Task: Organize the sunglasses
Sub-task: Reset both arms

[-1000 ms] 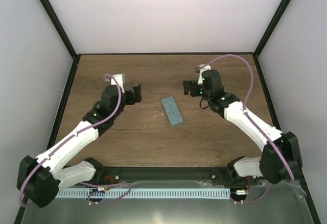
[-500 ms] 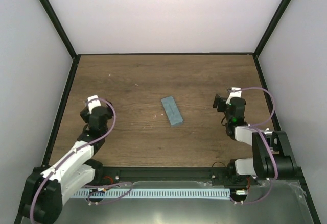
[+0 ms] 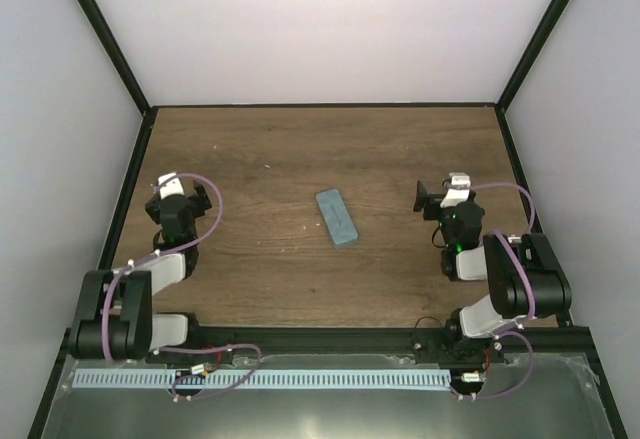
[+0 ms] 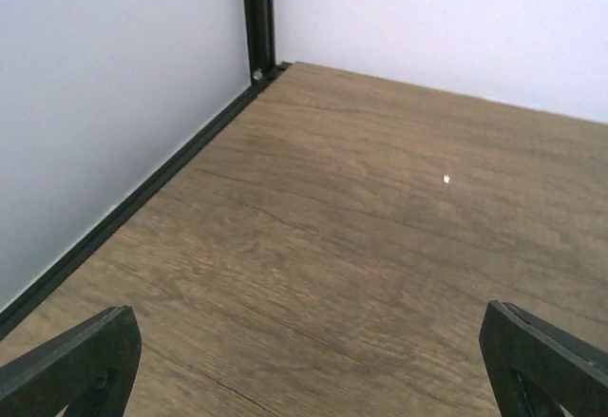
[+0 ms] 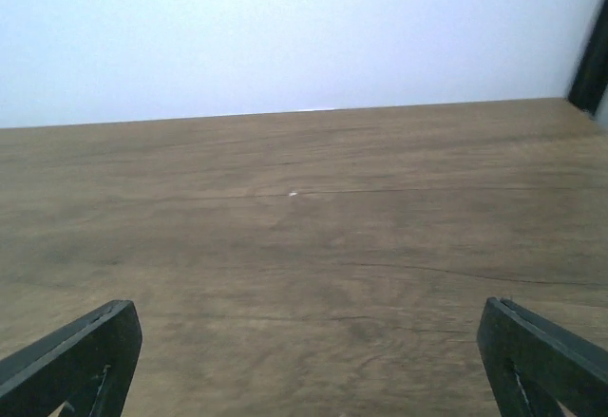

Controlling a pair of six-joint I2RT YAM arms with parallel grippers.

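Observation:
A closed grey-blue case [image 3: 336, 218] lies at an angle in the middle of the wooden table [image 3: 300, 149]. The red sunglasses are not in view in any frame. My left gripper [image 3: 196, 199] is folded back near the table's left side, open and empty, well left of the case. In the left wrist view its fingertips [image 4: 76, 365] stand wide apart over bare wood. My right gripper [image 3: 430, 199] is folded back at the right, open and empty, right of the case. Its fingertips [image 5: 546, 360] also stand wide apart over bare wood.
Black frame posts and white walls close in the table on the left [image 4: 256, 18], back and right [image 3: 520, 169]. A small white speck [image 4: 446, 180] lies on the wood. A slotted cable rail [image 3: 300, 379] runs along the near edge by the arm bases.
Both arms have pulled back from beside the case to folded poses near their bases. The case has not moved.

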